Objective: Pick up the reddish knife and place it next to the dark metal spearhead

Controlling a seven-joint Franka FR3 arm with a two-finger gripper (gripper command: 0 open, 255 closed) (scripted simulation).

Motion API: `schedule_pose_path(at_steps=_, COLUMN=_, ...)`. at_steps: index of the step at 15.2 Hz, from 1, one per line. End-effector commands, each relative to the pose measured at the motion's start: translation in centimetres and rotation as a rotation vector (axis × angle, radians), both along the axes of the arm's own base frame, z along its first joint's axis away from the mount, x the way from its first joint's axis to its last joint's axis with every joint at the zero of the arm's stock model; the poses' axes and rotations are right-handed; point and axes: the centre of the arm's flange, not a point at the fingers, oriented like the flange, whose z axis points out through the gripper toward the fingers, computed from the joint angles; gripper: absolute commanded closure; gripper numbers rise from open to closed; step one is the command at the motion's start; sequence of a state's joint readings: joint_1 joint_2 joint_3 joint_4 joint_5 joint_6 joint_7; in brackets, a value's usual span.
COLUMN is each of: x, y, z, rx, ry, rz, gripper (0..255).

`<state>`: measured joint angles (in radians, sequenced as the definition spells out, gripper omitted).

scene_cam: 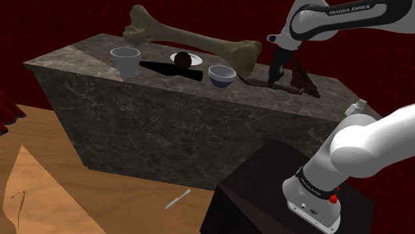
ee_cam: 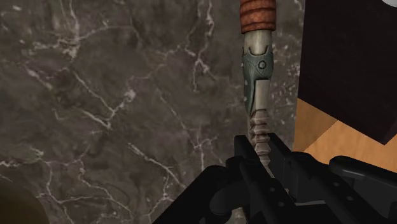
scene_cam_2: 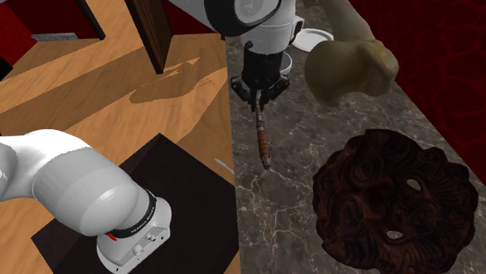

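Reddish knife [ee_cam: 257,76] clasped in the tool [ee_cam: 261,151] over the dark marble bench [scene_cam: 166,126].
The tool is closed on the knife's grey ridged end, and the red-wrapped handle is pointed away from it, near the bench edge by the stand. The dark spearhead [scene_cam: 159,67] is seen well apart, between a white cup [scene_cam: 126,60] and a bowl [scene_cam: 221,75].

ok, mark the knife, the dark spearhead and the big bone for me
knife [scene_cam_2: 263,144], second exterior view, on its reddish wrapped section.
spearhead [scene_cam: 167,68], shoulder view, on the middle of the dark blade.
bone [scene_cam: 193,40], shoulder view, on the mid shaft.
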<state>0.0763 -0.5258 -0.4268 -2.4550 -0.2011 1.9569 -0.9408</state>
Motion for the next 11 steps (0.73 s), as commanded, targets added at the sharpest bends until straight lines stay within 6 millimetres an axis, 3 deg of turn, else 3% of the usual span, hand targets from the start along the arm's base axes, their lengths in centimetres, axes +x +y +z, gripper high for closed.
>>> schedule_pose_path(at_steps=1, x=0.0, y=-0.1, z=1.1, rx=0.0, ry=0.0, rz=0.0, gripper=255)
schedule_pose_path(at_steps=11, x=0.0, y=-0.1, z=6.3, rx=0.0, ry=0.0, rz=0.0, gripper=255)
